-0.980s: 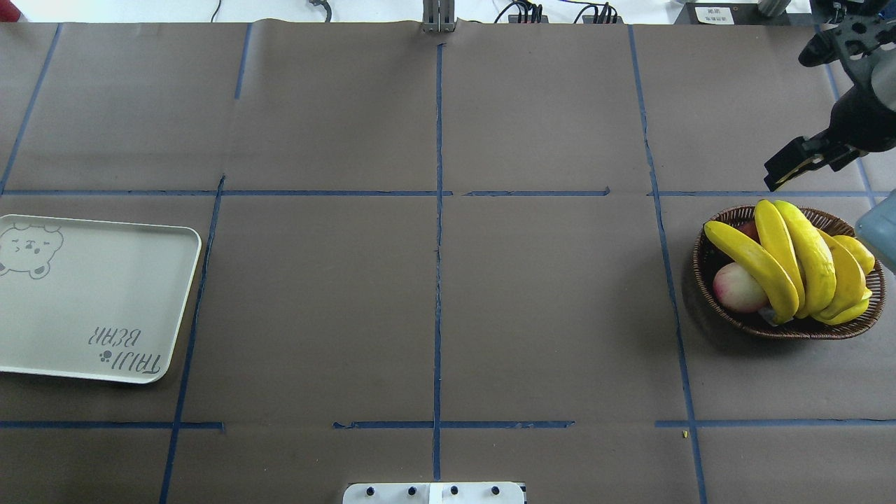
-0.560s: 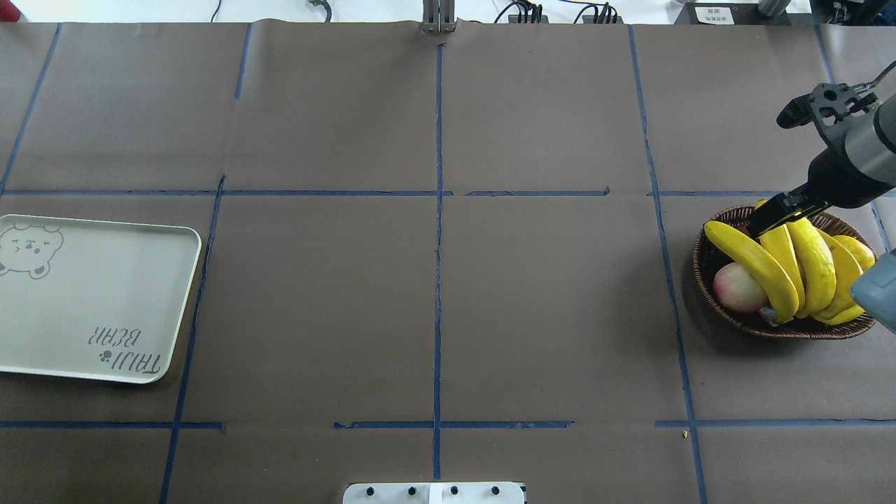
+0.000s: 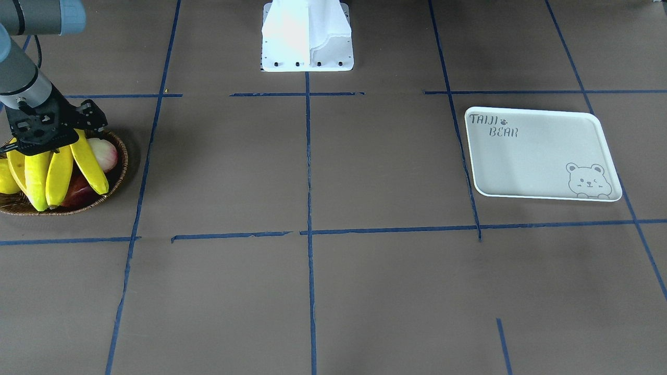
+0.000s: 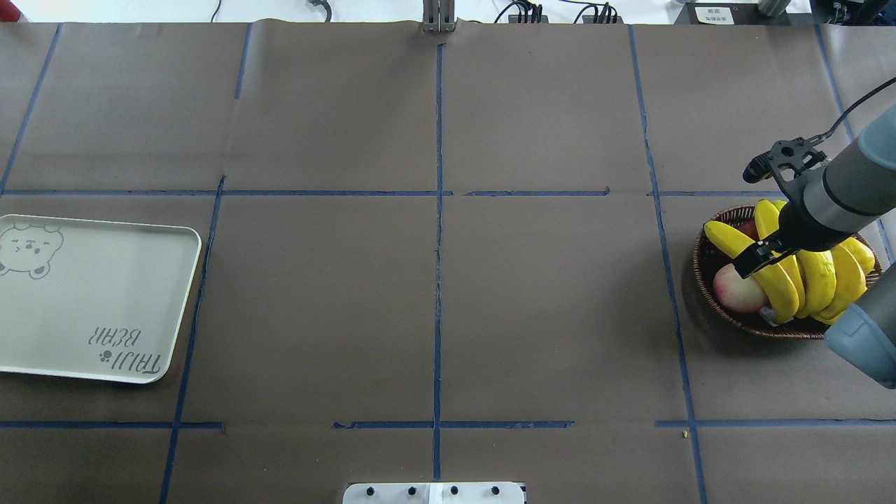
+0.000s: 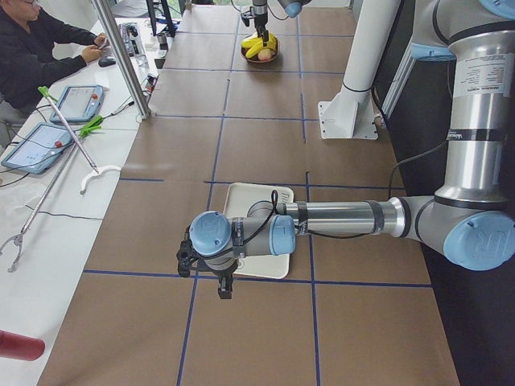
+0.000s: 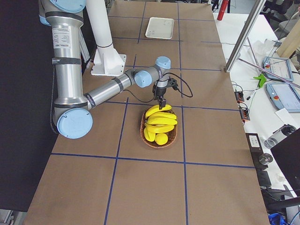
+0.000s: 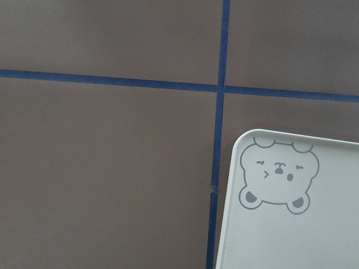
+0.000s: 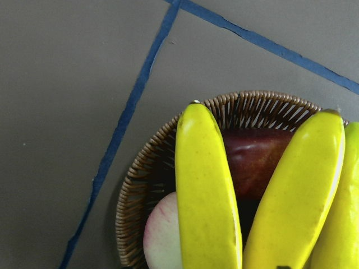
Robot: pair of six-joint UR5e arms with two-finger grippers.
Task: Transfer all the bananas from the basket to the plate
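Observation:
Several yellow bananas (image 4: 798, 269) lie side by side in the brown wicker basket (image 4: 703, 262) at the table's right. My right gripper (image 4: 759, 253) is low over their left side, with one finger on the leftmost banana (image 8: 205, 185), and looks open. The white bear plate (image 4: 91, 301) lies bare at the far left. My left gripper (image 5: 224, 288) hangs by the plate's (image 5: 257, 233) outer edge, and I cannot tell if it is open or shut. The left wrist view shows only the plate's bear corner (image 7: 303, 241).
A pink peach (image 4: 735, 290), a dark red fruit (image 8: 255, 162) and a round yellow fruit (image 4: 859, 252) share the basket. Blue tape lines cross the brown table cover. The robot's white base (image 3: 307, 36) stands at the near middle edge. An operator (image 5: 40, 48) sits beyond the far side.
My right gripper has moved from beyond the basket toward the robot and down onto the bananas. The bananas, basket and plate have not moved.

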